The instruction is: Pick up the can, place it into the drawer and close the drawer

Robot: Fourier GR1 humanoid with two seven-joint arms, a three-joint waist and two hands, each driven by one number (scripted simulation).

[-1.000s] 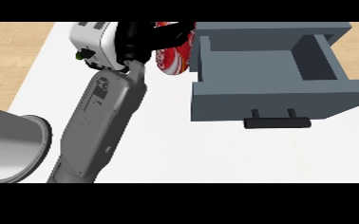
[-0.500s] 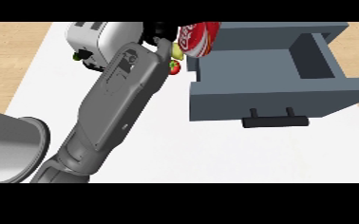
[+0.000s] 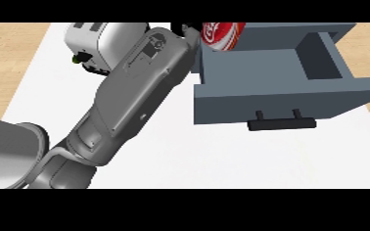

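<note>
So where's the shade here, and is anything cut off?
Head view: inside the drawer the right wall looks darker than the floor; the white counter shows no sharp shadow beside the forearm; the can is cut off at the top.

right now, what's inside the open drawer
Only the drawer's bare grey floor and inner walls show. The red can overlaps its far left corner and hides that corner; I cannot tell whether the can is already inside or held above it.

Bright, even light washes over my white counter (image 3: 217, 161). My grey forearm (image 3: 133, 93) shows only soft gradients of shade, and the drawer (image 3: 274, 98) looks dimmer on its inner right wall than on its floor.
</note>
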